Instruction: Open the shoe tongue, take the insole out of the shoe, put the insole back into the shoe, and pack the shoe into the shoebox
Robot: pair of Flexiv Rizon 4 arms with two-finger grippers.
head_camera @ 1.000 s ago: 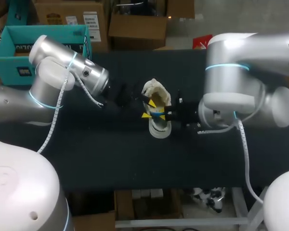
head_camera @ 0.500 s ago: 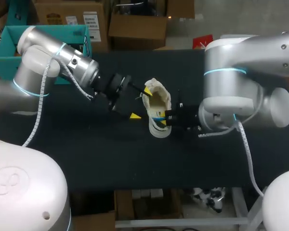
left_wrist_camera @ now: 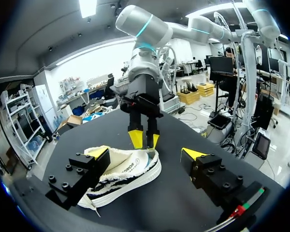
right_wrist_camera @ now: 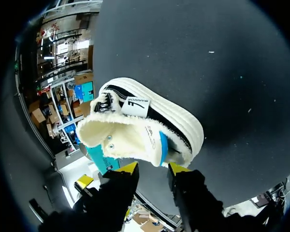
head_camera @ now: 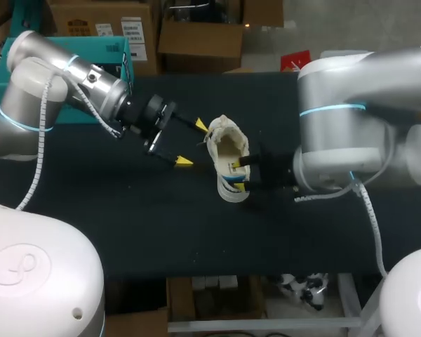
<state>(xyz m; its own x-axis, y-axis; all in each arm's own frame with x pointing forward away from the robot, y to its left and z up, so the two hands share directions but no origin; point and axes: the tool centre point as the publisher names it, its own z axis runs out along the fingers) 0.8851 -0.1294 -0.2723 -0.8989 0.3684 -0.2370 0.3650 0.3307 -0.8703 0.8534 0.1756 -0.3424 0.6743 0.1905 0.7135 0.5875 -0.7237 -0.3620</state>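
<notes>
The shoe [head_camera: 226,144] lies near the middle of the dark worktop [head_camera: 126,225], its fleecy opening turned toward the upper left of the head view. The right hand [head_camera: 238,175] comes in from the right of the frame and is closing at the heel end of the insole, yellow tips still apart. The left hand [head_camera: 191,143] hangs just beside the opening with its fingers spread wide, holding nothing.

No insole shows outside the shoe, so I'd say this is the early part — the free hand is drawing back from the shoe while the right hand goes for the insole. The next move calls for the right hand to close on the insole's heel end while the left hand stays open and backs away.

There is plenty of bare worktop toward the bottom of the frame, and the shoe is well clear of every edge. The teal shoebox [head_camera: 0,77] sits in the upper left corner, behind the left arm — I cannot tell whether it rests on the worktop.
</notes>
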